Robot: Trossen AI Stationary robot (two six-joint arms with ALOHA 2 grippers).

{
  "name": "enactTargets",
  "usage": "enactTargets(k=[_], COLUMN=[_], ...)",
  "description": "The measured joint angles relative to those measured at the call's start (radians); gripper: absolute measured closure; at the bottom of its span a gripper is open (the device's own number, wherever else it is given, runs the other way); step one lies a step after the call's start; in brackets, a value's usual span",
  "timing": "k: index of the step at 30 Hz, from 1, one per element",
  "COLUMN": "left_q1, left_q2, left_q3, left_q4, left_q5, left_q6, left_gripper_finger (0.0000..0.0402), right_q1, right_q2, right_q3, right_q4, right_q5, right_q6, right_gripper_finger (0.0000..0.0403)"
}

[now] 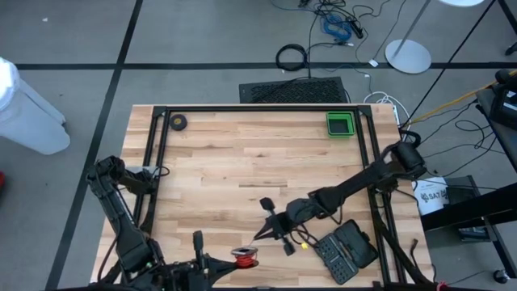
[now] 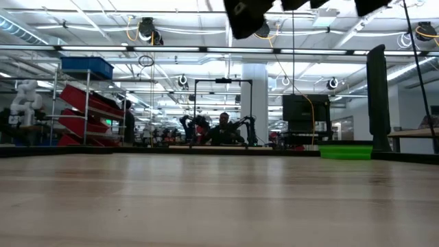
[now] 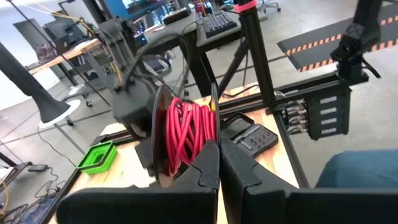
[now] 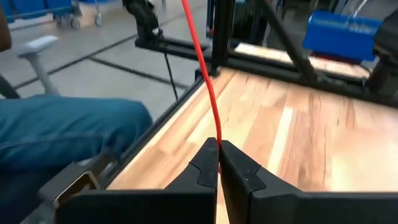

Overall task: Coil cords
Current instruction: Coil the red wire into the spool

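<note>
**A:** Your right gripper (image 4: 218,163) is pinched shut on the red cord (image 4: 207,81), which runs taut away from the fingertips. Your left gripper (image 3: 219,163) is closed on the edge of the black reel (image 3: 160,140) and holds it upright high above the table.

**B:** So which step am I in?

**A:** Winding, by the look of it. Several red turns (image 3: 188,130) already sit on the reel, and one free length is left between the two grippers. Next, you'd carry the cord around the reel while keeping it tight, so the new turn lands beside the others.

**B:** How does the cord look?

**A:** Very thin, bright red and straight under tension. The wound loops are bunched fairly loosely, not in neat rows.
</note>
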Motion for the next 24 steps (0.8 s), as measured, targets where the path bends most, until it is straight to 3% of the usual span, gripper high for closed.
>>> enactTargets(k=[7, 13, 19, 24], left_q1=[-0.009, -0.009, 0.011, 0.034], left_q2=[0.000, 0.000, 0.000, 0.000], left_q3=[0.000, 0.000, 0.000, 0.000], left_q4=[-0.018, -0.128, -0.285, -0.319], left_q5=[0.009, 0.012, 0.019, 0.097], left_q6=[-0.002, -0.074, -0.230, -0.286], left_gripper_finger=[0.0400, 0.0400, 0.0400, 0.0400], right_q1=[0.037, 0.096, 0.141, 0.167], right_q2=[-0.129, -0.222, -0.283, -0.300], right_q3=[0.000, 0.000, 0.000, 0.000], right_q4=[-0.226, -0.409, -0.433, -0.420], right_q5=[0.020, 0.175, 0.244, 0.274], right_q6=[0.040, 0.042, 0.041, 0.028], right_gripper_finger=[0.0403, 0.0403, 0.0403, 0.0403])
